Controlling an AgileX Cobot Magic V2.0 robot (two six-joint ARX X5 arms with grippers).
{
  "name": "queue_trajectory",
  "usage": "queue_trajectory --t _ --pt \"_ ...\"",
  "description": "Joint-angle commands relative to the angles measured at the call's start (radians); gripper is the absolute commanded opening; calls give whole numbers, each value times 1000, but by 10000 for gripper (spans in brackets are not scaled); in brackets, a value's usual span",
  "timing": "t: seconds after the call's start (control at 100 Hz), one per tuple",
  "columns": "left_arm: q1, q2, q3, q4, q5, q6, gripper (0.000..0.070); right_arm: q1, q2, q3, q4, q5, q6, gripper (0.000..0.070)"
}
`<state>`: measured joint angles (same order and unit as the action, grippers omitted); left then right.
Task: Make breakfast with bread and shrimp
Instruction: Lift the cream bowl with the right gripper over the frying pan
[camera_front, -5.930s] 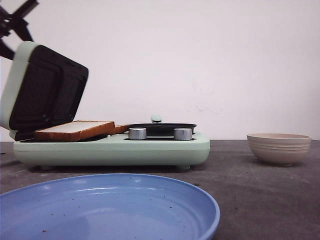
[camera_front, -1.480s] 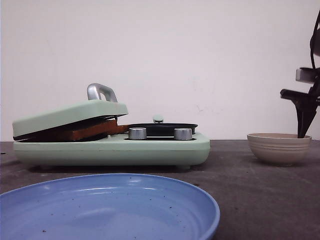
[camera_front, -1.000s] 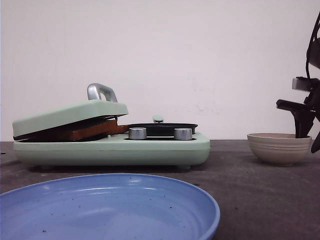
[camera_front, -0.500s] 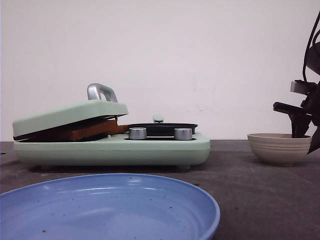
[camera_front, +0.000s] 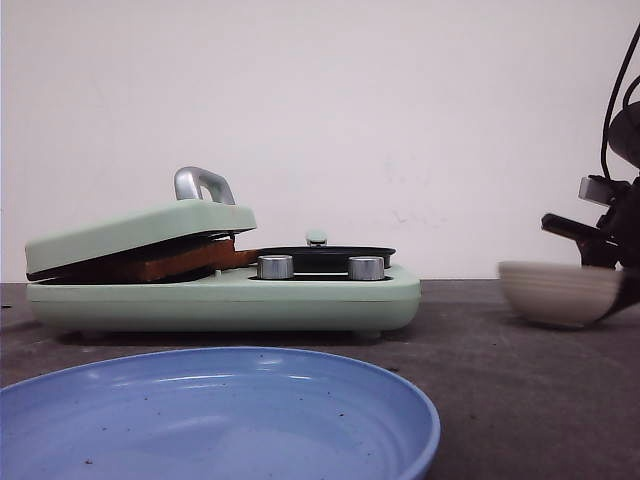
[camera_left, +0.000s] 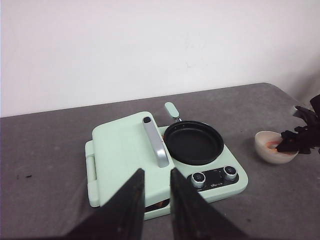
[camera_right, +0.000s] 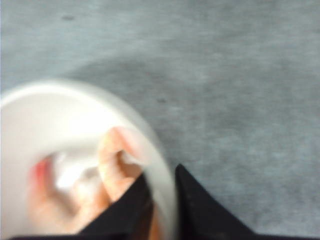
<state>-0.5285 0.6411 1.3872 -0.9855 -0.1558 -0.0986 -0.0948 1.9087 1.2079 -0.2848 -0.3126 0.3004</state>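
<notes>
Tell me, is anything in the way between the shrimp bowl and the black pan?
Nothing visible is. The right pincer grips the rim of the bowl holding the shrimp. Only bare table lies between it and the open, empty black pan.

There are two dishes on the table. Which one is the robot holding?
The small beige bowl, far right: the right gripper pinches its rim, one jaw inside, one outside. The big blue plate up front sits untouched.
</notes>
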Motion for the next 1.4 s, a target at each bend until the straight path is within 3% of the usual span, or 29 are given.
queue_trajectory --t 0.0,0.31,0.57,0.76,0.93,1.12,1.39 --pt "-6 5 14 14 -5 -11 10 -2 27 14 24 -3 10 0" --pt "-6 5 14 13 -5 -11 10 54 -65 30 98 -35 6 0" --pt "-6 5 14 13 -4 -11 10 216 -100 184 121 -32 -6 0" --pt "-6 5 14 13 -2 -11 10 365 -99 279 138 79 -76 0" --pt "-7 5 14 5 0 -11 10 464 -98 285 237 139 -123 0" --pt "-7 5 14 -26 -1 -10 10 523 -98 285 256 291 -233 0" --pt "-7 5 14 -49 0 -7 10 552 -98 285 327 322 -330 0"
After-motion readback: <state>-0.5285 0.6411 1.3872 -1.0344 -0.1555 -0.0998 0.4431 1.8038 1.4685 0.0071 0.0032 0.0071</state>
